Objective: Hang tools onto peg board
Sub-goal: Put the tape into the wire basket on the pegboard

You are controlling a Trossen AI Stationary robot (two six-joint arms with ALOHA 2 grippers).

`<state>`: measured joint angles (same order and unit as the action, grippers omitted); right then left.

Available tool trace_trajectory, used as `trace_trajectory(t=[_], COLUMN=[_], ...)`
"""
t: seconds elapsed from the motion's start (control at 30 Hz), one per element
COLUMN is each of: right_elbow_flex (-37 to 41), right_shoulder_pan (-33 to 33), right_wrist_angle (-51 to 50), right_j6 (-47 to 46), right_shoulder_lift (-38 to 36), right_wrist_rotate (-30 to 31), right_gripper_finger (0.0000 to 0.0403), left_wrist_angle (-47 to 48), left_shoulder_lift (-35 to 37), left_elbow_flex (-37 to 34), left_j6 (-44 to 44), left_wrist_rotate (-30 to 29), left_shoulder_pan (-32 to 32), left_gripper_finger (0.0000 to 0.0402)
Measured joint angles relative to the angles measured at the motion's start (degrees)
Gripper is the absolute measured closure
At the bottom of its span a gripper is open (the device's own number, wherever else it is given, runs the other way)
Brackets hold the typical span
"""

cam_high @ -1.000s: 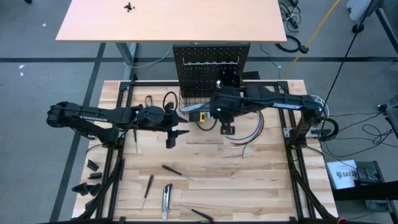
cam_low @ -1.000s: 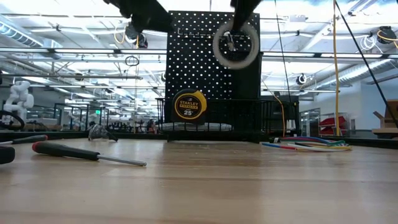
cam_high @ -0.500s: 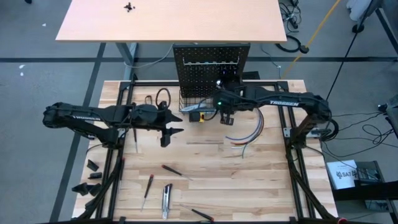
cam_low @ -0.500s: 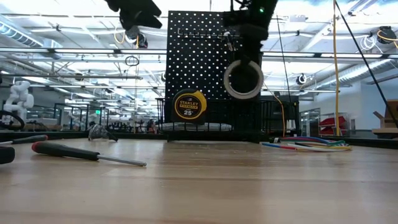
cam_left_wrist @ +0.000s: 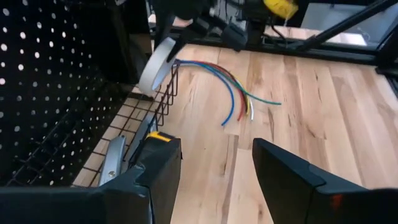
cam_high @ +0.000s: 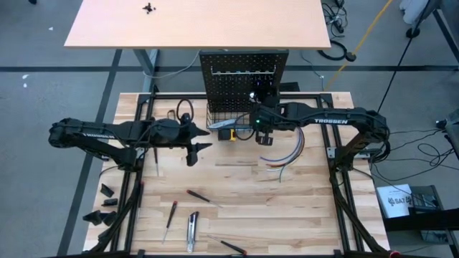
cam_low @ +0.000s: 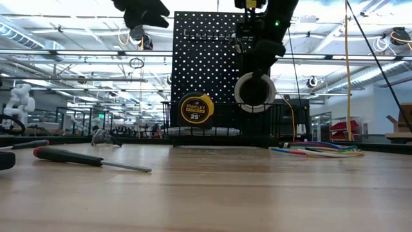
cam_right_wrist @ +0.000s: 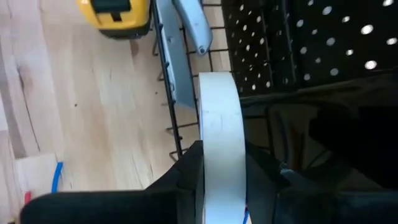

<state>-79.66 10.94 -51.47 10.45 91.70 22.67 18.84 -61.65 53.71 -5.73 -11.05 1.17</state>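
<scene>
On the pale, grained wooden bench, a red-and-black screwdriver with a slim steel shaft lies at the left; only the low view shows its ribbed handle.

The left tool hangs above the bench left of centre, its two blunt dark fingers spread apart with nothing between them.

The peg board stands upright at the far edge, a flat black metal sheet punched with even rows of round holes. A black wire basket runs along its foot, and the left wrist view shows a grey utility knife lying inside it. A round yellow tape measure rests just in front of the basket.

The right tool is clenched on a white tape roll, a smooth flat ring held on edge just in front of the board, above the basket's rim. The right wrist view shows the fingers pinching the band from both sides. The low view shows the open centre of the roll.

To the right, curved coloured wires lie on the bench.
</scene>
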Motion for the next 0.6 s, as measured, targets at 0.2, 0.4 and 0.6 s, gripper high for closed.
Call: trace_trajectory(t=[0.2,0.4,0.6], right_elbow_flex=[0.0,0.0,0.0], right_shoulder_pan=[1.1,2.2,2.1], right_wrist_angle=[-2.0,-3.8,-3.7], right_j6=[1.2,-1.6,-3.0], right_shoulder_lift=[0.0,0.0,0.0], right_wrist_rotate=[-0.1,-0.2,-0.2], right_gripper_finger=[0.0334,0.0321,0.0203], left_wrist_angle=[-0.8,-0.9,-0.8], left_shoulder_lift=[0.0,0.0,0.0], left_elbow_flex=[0.0,0.0,0.0], left_j6=[-2.6,-3.0,-3.6], left_wrist_rotate=[-0.1,0.0,0.0], left_shoulder_pan=[0.0,0.1,0.1], left_gripper_finger=[0.0201,0.0201,0.0201])
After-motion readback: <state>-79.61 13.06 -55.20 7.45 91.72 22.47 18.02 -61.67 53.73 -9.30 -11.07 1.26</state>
